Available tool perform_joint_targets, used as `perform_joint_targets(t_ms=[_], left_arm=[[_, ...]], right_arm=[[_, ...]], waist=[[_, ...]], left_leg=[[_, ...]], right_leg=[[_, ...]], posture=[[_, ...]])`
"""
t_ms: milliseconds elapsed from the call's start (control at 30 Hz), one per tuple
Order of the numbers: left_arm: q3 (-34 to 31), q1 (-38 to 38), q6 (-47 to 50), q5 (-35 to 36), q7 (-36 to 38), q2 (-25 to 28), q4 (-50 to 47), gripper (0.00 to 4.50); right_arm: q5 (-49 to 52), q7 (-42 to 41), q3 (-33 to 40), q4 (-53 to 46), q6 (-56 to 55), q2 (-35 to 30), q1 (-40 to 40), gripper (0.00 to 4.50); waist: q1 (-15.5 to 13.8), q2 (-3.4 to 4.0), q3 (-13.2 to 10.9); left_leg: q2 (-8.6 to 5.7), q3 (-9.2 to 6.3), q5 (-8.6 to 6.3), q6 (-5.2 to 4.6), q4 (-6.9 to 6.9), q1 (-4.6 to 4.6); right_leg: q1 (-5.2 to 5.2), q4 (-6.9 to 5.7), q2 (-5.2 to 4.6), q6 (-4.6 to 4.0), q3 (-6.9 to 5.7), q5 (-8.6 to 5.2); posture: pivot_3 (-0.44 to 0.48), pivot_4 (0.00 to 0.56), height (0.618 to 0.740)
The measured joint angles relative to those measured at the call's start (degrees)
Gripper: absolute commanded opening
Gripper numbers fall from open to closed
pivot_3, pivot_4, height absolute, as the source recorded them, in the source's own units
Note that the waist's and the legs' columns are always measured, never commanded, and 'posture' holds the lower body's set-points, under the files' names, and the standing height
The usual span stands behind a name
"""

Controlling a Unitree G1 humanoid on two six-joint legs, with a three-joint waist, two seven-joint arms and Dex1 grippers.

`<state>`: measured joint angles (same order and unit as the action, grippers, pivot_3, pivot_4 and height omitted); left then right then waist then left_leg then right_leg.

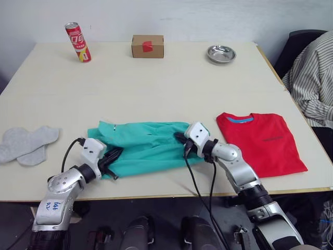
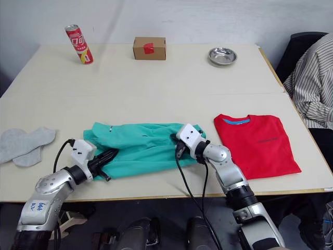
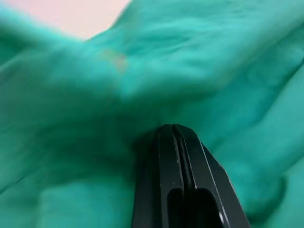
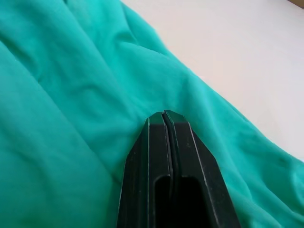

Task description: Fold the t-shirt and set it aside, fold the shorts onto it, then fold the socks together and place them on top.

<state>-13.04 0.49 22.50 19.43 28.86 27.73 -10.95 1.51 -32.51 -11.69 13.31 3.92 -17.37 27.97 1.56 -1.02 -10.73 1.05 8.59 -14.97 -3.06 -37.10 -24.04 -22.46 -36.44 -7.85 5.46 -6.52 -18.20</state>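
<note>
**Both grippers pinched on the teal shorts, table front**

Two socks (image 1: 27, 144), light grey, overlapping, at 9 o'clock on the table (image 1: 156, 83), well apart from everything else.

Left gripper (image 1: 110, 159) at about 7 o'clock, at the left near corner of the shorts (image 1: 145, 143). In the left wrist view the two black fingers (image 3: 178, 175) are pressed together with only a thin seam between them, tips buried in teal cloth; the fabric bunches around them. Grip on the shorts' left end.

One pair of shorts, teal-green, spread crosswise at 6 o'clock near the front edge, rumpled, lying between the two grippers.

Right gripper (image 1: 182, 141) at the shorts' right end. The right wrist view shows its fingers (image 4: 168, 166) closed tight, tips against a raised fold of the teal cloth, bare table beyond it. Pinching the shorts there.

One t-shirt (image 1: 260, 141), red, blue neckband, folded into a rough rectangle, flat at 4 o'clock, just beside the shorts' right end, not touching either gripper.

Far edge: one red can (image 1: 78, 42) at 11 o'clock, tilted; one cardboard box (image 1: 148, 46) at 12; one metal bowl (image 1: 220, 53) at 1.

One person in a striped shirt (image 1: 312, 78) seated at 3 o'clock.
</note>
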Motion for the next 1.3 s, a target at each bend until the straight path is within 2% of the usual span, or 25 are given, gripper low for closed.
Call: perform_joint_targets(t_ms=[167,267,333,400,500,567,667,733,833,933,1033,1167,1300], left_arm=[[-4.1,0.3,1.1,3.4,-0.9,-1.4,1.0,0.03],[-6.4,0.1,-0.2,7.3,2.6,-2.0,2.8,0.03],[-7.2,0.1,-0.2,11.4,7.5,-1.5,2.1,0.03],[-7.1,0.2,3.2,17.5,13.1,1.3,-1.3,0.03],[-5.8,-2.0,7.2,21.8,16.8,5.0,-6.7,0.03],[-1.3,-5.9,7.2,19.7,16.8,5.1,-7.5,0.03],[7.4,-12.7,4.3,11.6,12.9,1.2,-4.3,0.03],[10.5,-15.1,1.7,6.1,9.2,-0.9,0.3,0.03],[11.5,-16.6,-1.0,-0.2,2.5,-3.4,7.4,0.03],[9.9,-17.3,-2.5,-5.3,-5.6,-4.1,11.9,0.03],[5.3,-16.4,-2.5,-6.4,-10.7,-4.4,12.6,0.03],[1.5,-12.4,-2.7,-6.4,-12.2,-3.9,10.9,0.03],[-5.1,-9.8,-5.4,-3.2,-13.4,-6.2,11.5,0.03]], right_arm=[[3.0,3.7,6.5,1.1,-1.1,1.4,0.0,0.0],[8.0,2.3,9.5,0.3,-0.6,3.5,-0.1,0.0],[9.6,-0.2,9.3,-1.3,-0.1,3.6,-0.4,0.0],[9.6,-2.5,7.4,-4.0,0.0,3.3,-0.8,0.0],[8.3,-3.9,4.6,-6.9,0.5,3.1,-1.4,0.0],[6.0,-3.7,1.6,-8.2,1.1,3.4,-1.8,0.0],[1.5,-1.5,-2.5,-8.3,0.7,4.7,-3.7,0.0],[-1.5,0.6,-4.1,-6.3,-0.6,4.8,-4.4,0.0],[-3.8,4.0,-3.6,-4.6,-2.4,4.8,-4.9,0.0],[-4.5,7.0,-2.4,-4.6,-2.6,4.9,-5.2,0.0],[-4.5,9.2,-0.7,-5.2,-2.3,4.9,-6.4,0.0],[-2.9,12.7,3.4,-6.3,0.2,6.0,-7.2,0.0],[3.5,16.1,9.8,-7.1,3.6,11.0,-7.3,0.0]], waist=[[0.1,-0.01,0.0],[0.3,-0.01,0.0],[0.3,0.0,0.0],[0.4,0.0,0.0],[0.2,0.02,0.0],[-0.1,0.02,0.0],[-0.1,0.0,0.0],[0.0,-0.01,0.0],[0.4,0.0,0.0],[0.3,0.0,0.0],[0.1,-0.01,0.0],[0.0,-0.03,0.0],[0.0,-0.04,0.0]], left_leg=[[-0.01,0.0,0.02,0.03,0.03,-0.02],[0.04,0.0,0.03,0.08,0.08,-0.06],[0.06,0.0,0.03,0.08,0.11,-0.09],[0.1,0.0,0.03,0.09,0.12,-0.11],[0.07,0.0,0.02,0.11,0.1,-0.09],[0.01,-0.01,0.05,0.1,0.05,-0.08],[-0.09,-0.01,0.07,0.09,0.09,-0.08],[-0.08,0.01,0.08,0.1,0.12,-0.11],[0.1,0.09,0.22,-0.09,0.16,-0.11],[0.17,0.06,0.24,-0.05,0.15,-0.1],[0.17,0.05,0.2,-0.01,0.14,-0.09],[0.16,0.03,0.06,0.21,0.11,-0.03],[0.16,0.0,0.05,0.23,0.11,-0.03]], right_leg=[[-0.05,-0.01,0.0,0.0,0.01,0.0],[-0.11,0.0,0.09,-0.02,0.0,-0.01],[-0.12,-0.04,0.12,-0.04,0.0,-0.02],[-0.12,-0.05,0.15,-0.05,-0.01,-0.03],[-0.08,-0.01,0.14,-0.05,0.01,-0.03],[-0.08,0.03,0.12,-0.05,0.01,-0.03],[-0.05,-0.02,0.14,-0.03,0.01,-0.02],[-0.09,-0.08,0.19,-0.03,0.02,-0.01],[-0.14,-0.09,0.34,-0.05,0.06,-0.03],[-0.15,-0.09,0.34,-0.11,0.02,-0.06],[-0.11,-0.09,0.3,-0.11,0.03,-0.06],[-0.08,-0.03,0.26,-0.11,0.03,-0.06],[-0.1,-0.01,0.22,-0.11,0.05,-0.06]], posture=[[0.0,0.15,0.74],[0.0,0.15,0.74],[0.0,0.15,0.74],[0.0,0.15,0.74],[0.0,0.15,0.74],[0.0,0.15,0.74],[0.0,0.15,0.74],[0.0,0.15,0.74],[0.0,0.15,0.74],[0.0,0.15,0.74],[0.0,0.15,0.74],[0.0,0.15,0.74],[0.0,0.15,0.74]])
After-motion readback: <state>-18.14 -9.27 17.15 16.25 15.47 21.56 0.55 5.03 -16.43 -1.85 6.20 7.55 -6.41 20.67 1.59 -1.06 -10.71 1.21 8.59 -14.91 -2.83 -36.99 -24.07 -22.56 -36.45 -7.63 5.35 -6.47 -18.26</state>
